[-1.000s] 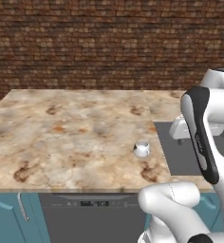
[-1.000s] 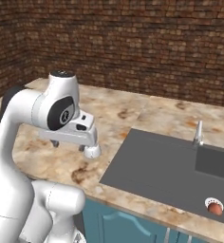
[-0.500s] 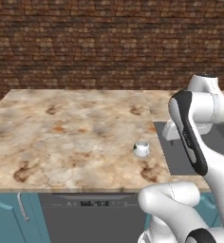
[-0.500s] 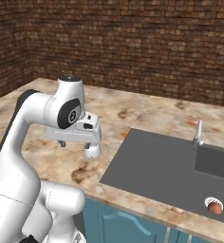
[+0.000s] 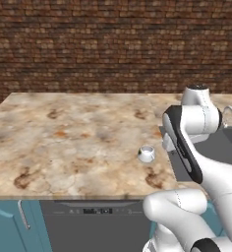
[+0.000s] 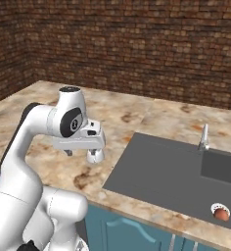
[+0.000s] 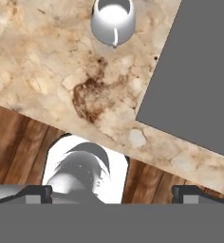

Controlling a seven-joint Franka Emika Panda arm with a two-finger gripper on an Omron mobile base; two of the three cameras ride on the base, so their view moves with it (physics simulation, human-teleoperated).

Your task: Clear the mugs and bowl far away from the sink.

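White mug (image 5: 146, 154) sits upright on counter (image 5: 64, 138), just beside sink (image 6: 171, 171) edge, at 12 o'clock in hand view. Gripper (image 7: 111, 192) hangs above counter's front edge, fingers spread wide, empty. Something small, reddish-brown (image 6: 220, 214) lies at sink's 4 o'clock corner; can't tell what. Judgement: nothing cleared yet; white mug, then the rest, left to move.

Arm (image 5: 187, 142) swung slightly down, out from base.

mug (image 5: 146, 154) on counter (image 5: 64, 133) | left of sink (image 6: 176, 171) | near front edge
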